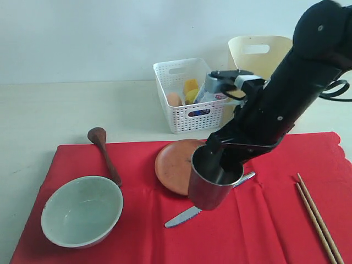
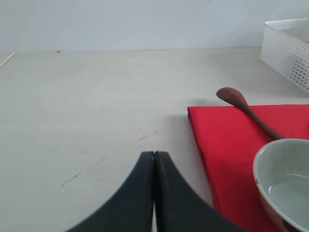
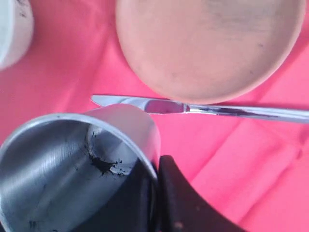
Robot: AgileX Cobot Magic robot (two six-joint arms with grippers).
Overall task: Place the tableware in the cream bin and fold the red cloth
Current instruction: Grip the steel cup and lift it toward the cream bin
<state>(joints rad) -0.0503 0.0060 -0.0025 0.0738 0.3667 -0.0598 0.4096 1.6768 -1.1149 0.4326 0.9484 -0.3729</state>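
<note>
My right gripper [image 1: 230,160] is shut on the rim of the steel cup [image 1: 213,183], one finger inside and one outside, holding it above the red cloth [image 1: 258,220]. In the right wrist view the cup [image 3: 72,164] hangs over the metal knife [image 3: 193,107], clear of the terracotta plate [image 3: 207,43]. On the cloth lie the plate [image 1: 175,165], the knife [image 1: 187,214], the pale green bowl [image 1: 82,210], the wooden spoon [image 1: 104,151] and the chopsticks [image 1: 319,217]. The cream bin [image 1: 261,55] stands at the back right. My left gripper [image 2: 154,159] is shut and empty over bare table, left of the cloth [image 2: 227,145].
A white lattice basket [image 1: 190,96] holding food items, an egg among them, stands behind the plate, beside the cream bin. The left wrist view shows the bowl [image 2: 285,183], the spoon [image 2: 241,104] and the basket's corner [image 2: 289,48]. Bare table stretches to the left.
</note>
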